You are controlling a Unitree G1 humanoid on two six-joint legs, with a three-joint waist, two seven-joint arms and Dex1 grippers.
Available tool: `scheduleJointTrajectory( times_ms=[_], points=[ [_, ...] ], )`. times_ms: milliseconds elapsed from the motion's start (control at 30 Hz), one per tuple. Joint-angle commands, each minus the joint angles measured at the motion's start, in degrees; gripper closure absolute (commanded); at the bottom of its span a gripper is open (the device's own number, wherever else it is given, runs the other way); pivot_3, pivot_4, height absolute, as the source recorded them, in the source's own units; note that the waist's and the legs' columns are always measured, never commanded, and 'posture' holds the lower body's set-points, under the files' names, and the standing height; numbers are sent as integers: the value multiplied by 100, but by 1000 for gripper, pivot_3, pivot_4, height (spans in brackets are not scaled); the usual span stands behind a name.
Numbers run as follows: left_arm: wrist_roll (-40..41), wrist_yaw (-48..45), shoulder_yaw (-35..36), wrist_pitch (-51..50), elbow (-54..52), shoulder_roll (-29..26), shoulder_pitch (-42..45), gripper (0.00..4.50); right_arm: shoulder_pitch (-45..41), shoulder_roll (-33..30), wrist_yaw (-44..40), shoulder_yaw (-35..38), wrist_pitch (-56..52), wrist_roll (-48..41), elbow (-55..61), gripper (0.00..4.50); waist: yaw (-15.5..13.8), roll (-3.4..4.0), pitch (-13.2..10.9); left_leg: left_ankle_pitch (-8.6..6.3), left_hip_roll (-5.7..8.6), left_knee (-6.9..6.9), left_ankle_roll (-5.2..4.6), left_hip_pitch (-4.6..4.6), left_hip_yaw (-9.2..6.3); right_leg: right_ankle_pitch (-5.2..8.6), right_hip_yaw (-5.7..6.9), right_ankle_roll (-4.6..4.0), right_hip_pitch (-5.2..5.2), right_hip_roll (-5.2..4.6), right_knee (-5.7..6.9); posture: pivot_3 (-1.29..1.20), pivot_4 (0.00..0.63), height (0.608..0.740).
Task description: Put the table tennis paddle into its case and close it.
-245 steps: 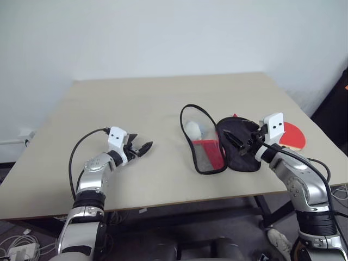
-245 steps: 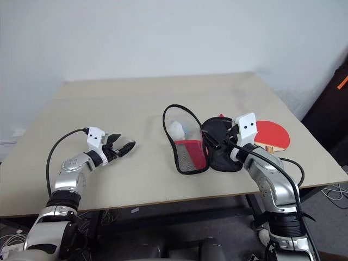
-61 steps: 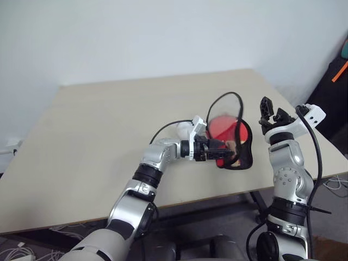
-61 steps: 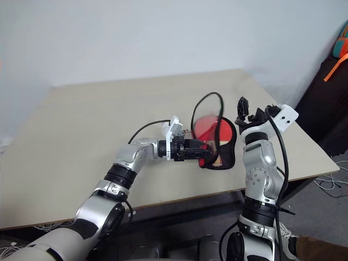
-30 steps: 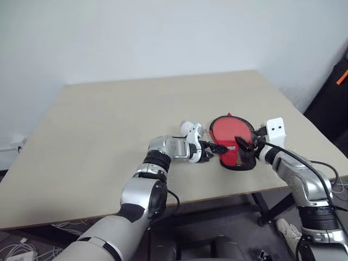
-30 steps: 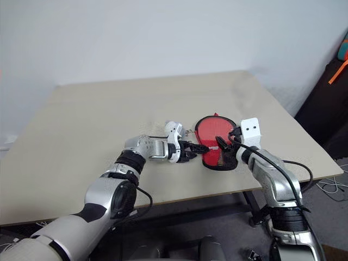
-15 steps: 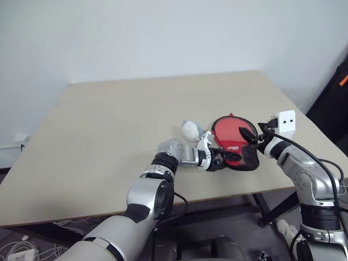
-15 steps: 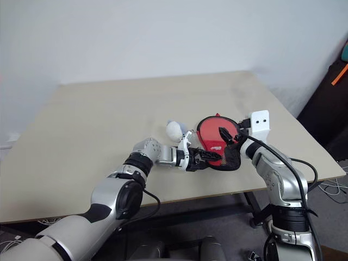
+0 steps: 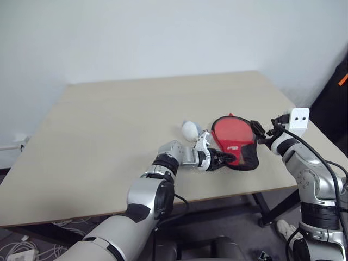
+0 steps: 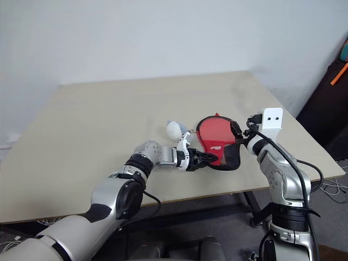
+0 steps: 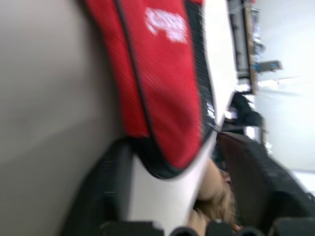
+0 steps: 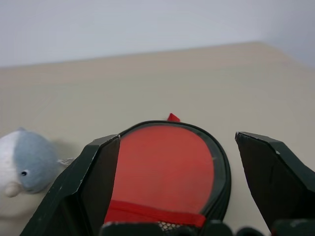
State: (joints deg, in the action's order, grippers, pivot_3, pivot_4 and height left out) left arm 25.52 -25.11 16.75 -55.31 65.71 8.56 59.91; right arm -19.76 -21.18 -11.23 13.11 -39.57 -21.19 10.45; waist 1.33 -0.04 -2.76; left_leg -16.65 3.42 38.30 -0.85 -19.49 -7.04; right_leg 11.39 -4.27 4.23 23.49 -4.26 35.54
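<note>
Case (image 9: 234,140) lies flat on bench (image 9: 109,130), right of centre in head view, red face up; paddle visible inside. Left hand (image 9: 222,159) closing around case's near edge. Right hand (image 9: 260,134) spread, at case's right edge. Next — hold case still, find zip pull, draw along rim.

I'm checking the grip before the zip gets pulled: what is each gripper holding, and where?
The left gripper has its fingers around the near, narrow end of the case. The right gripper is open, holding nothing.
</note>
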Motion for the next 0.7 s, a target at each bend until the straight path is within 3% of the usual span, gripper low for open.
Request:
scheduleJointTrajectory(
  times_ms=[33, 133, 400, 700],
  points=[
    [90, 65, 98, 34, -41, 217, 161, 3462, -227, 3, 74, 131, 202, 44, 29, 411, -1, 0, 0, 0, 0, 0, 0, 0, 0, 0, 0, 0, 0, 0, 0, 0, 0, 740],
    [119, 23, 113, 4, -66, 194, 147, 4479, -228, -1, 92, 129, 232, 78, -21, 411, -1, 0, 0, 0, 1, 0, 0, -1, 1, 0, 0, 0, 0, -1, 0, 0, 0, 740],
    [234, -237, 136, -696, -333, -144, 146, 4494, -240, 31, 150, 57, 229, 109, 64, 411, 1, 0, 0, 0, 0, -1, 0, -1, 1, 0, 1, 1, 0, 0, 0, 0, 0, 740],
    [819, -674, 97, -3147, -2306, -1600, -416, 4494, -229, 166, 181, -153, 198, 155, 193, 411, 177, 4, 1, 0, -6, -14, 0, 0, -1, -1, -13, -3, 19, 9, 9, 0, 0, 740]
  ],
)
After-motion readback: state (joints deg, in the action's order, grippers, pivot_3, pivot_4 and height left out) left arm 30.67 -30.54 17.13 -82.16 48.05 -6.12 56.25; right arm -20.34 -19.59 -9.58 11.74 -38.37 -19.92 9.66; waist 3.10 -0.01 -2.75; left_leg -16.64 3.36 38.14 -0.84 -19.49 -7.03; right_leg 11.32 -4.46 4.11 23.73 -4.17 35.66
